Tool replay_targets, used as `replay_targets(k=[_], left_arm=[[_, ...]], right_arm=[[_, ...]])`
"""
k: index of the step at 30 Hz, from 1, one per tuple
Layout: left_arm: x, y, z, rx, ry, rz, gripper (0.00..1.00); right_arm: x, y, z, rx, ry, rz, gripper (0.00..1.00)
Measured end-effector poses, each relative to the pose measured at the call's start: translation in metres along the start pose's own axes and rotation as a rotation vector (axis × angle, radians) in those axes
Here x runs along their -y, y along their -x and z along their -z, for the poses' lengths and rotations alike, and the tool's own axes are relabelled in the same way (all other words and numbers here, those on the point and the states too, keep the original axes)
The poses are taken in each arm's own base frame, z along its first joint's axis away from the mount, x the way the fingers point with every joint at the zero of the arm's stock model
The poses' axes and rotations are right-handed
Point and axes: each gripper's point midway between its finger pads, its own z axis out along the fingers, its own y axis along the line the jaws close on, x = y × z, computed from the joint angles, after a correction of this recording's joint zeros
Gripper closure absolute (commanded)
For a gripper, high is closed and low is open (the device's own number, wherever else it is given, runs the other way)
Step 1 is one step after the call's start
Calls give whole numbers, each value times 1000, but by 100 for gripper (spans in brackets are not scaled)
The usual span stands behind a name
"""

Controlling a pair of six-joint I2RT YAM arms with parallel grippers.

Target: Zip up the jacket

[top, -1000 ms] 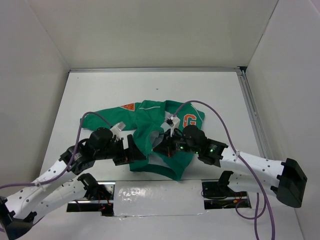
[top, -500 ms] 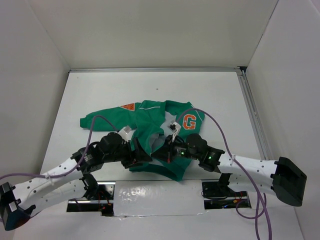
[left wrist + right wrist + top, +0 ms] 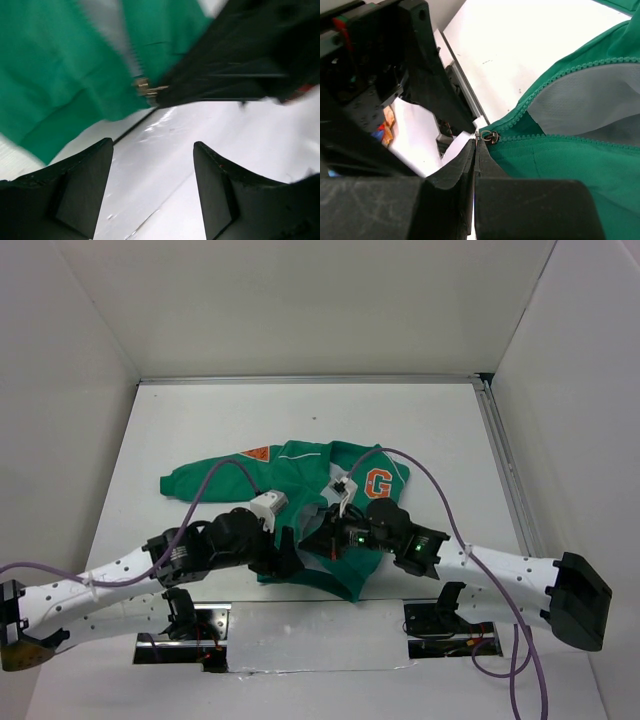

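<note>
Green jacket [image 3: 55, 75], zipper pull [image 3: 145, 89], left gripper [image 3: 152, 145] jaws apart

High overview, wrist close-ups on jacket [image 3: 300, 476]

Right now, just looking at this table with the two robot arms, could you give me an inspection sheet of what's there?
Surface: white table, shiny strip at its near edge.
Job's things: green jacket spread out, front unzipped; zipper pull low on the front.
Clutter: nothing seen.
Hands: left hand open and empty, close to the pull; right hand shut on the zipper pull.
Cables: a purple cable arcs over each arm, above the jacket.
Surroundings: white walls on three sides; metal rail along the right edge.
</note>
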Motion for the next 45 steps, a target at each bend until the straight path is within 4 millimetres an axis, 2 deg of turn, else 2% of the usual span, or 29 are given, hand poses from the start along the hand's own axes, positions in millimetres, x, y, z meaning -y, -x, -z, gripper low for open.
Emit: replay_targets(k=[5,9,17,23,25,26,28,29,31,34,37,41,45], left_arm=[[-36,-5,-6,-51,226,-12,24],[-54,-3,-10,-47,307,-113,22],[-49,19,-24,78,226,-331,22],[-45,35,-25,150,217,-396,26],[-43,40,-25,171,214,-419,31],[-41,43,-26,180,210,-433,41],[-38,47,-28,193,198,-465,46],[-36,47,-30,190,191,-489,54],[-34,47,-35,184,182,-524,63],[-33,47,-41,173,181,-557,71],[-32,49,-42,178,181,-584,100],[-32,56,-39,206,191,-610,100],[-25,67,-24,268,166,-638,100]], right_arm=[[0,3,1,-27,-17,6,100],[5,4,4,-61,-23,-7,100],[4,12,4,-112,-26,-19,100],[2,22,5,-126,-23,-34,100],[-1,27,5,-127,-21,-33,100],[-2,28,5,-131,-17,-34,100],[-2,32,4,-134,-14,-39,100],[-1,33,4,-135,-13,-42,100],[0,35,5,-137,-13,-48,100],[2,38,6,-142,-20,-57,100],[3,37,6,-152,-27,-60,100],[6,41,7,-155,-52,-65,100],[3,51,9,-154,-64,-67,100]])
